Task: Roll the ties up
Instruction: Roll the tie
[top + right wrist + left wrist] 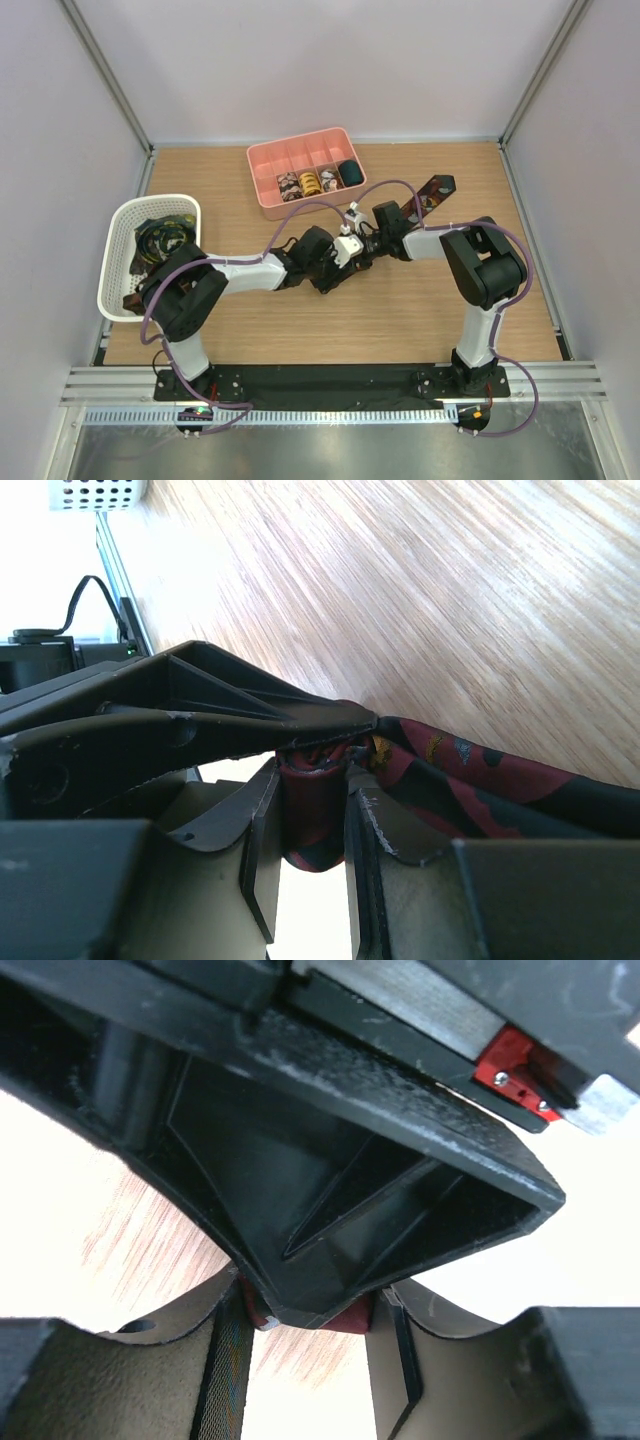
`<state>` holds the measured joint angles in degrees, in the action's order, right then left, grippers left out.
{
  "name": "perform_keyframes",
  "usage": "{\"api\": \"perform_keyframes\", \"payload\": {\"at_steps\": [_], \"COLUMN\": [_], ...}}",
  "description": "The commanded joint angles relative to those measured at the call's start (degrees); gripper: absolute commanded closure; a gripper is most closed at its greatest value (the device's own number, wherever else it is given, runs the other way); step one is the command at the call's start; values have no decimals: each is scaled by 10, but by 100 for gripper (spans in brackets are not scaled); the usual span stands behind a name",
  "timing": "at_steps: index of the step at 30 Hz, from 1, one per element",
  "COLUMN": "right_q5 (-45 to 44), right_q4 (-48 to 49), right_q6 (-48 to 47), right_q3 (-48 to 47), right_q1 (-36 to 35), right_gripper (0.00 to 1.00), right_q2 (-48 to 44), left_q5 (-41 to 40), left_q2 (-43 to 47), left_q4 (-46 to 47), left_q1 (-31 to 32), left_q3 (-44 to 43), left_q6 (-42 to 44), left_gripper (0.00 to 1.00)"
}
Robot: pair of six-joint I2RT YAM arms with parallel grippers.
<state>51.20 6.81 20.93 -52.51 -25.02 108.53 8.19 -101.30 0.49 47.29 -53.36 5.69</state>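
We start with the pale wooden table (250, 330). At nine o'clock on it stands the white plastic mesh basket (115, 235), holding loose dark printed ties (158, 240). At twelve o'clock sits the pink plastic divided tray (262, 190), with small spiral coils (310, 182) of rolled fabric in its compartments. At the centre both arms meet over the long, narrow, dark necktie with a red print (436, 190), whose pointed free end trails toward two o'clock.

The right pincer (312, 810) is pinching the rolled end of this necktie, its pads pressed on either side of the red fold. The left pincer (305, 1360) sits right against it. Its fingers stand either side of the other's tip with a sliver of red between, and we cannot tell whether they grip the cloth.

We judge the necktie light, soft and somewhat slippery, so a coil would likely spring loose if released. We would hold it across the roll's flat sides, near the core, with the tail taut.
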Motion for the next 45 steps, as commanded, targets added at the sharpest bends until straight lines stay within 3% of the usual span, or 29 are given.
{"api": "perform_keyframes", "payload": {"at_steps": [1,5,10,13,26,30,37,38,42,45], "right_q5": [12,1,-6,-1,18,16,11,11,14,14], "right_q4": [31,42,53,53,68,66,51,49,47,47], "right_q6": [10,15,23,25,38,38,35,35,34,33], "right_q3": [5,11,19,19,21,20,9,8,7,7], "right_q1": [1,1,5,8,20,23,28,30,30,30], "right_gripper": [84,84,84,85,86,85,83,83,83,84], "right_q2": [-11,5,17,25,34,38,38,36,36,35], "left_q5": [-11,-6,-9,-5,25,19,11,12,26,17], "left_q2": [4,-1,8,13,-43,-58,-58,-58,-54,-51], "left_q4": [-25,-27,-30,-30,-42,-70,-102,-106,-111,-110], "left_q1": [1,1,1,2,2,2,2,2,2,2], "left_q3": [-14,-16,-17,-21,-78,-90,-90,-91,-89,-86], "left_q6": [-23,-24,-17,5,74,75,73,65,55,58], "left_gripper": [57,53,26,22,29,43,57,57,34,34]}}
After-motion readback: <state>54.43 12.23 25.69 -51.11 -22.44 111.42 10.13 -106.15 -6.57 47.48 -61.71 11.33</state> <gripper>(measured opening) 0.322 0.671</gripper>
